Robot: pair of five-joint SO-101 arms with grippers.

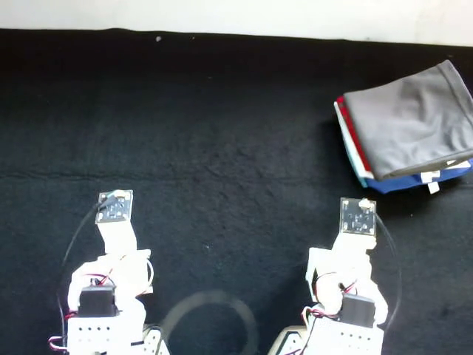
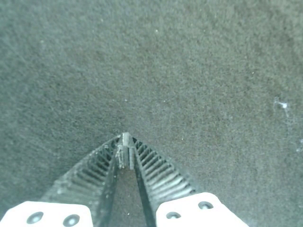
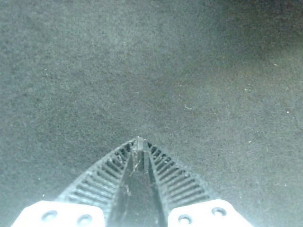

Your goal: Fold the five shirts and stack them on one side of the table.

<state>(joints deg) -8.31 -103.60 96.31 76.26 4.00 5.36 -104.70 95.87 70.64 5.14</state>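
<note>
The black table [image 1: 222,111] spreads wide, with the folded shirts [image 1: 406,129] stacked at its far right corner, a grey one on top. Both arms sit at the near edge, the right one close to the stack. The left gripper [image 2: 124,139] and right gripper [image 3: 138,142] are pinched closed on nothing.

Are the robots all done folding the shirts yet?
It looks finished. Done: a stack of folded shirts, grey shirt on top, red, white and blue edges beneath, sits at one side of the black table. In hand: nothing; left gripper and right gripper are shut, empty. Left: probably nothing, if that stack holds all five.
</note>
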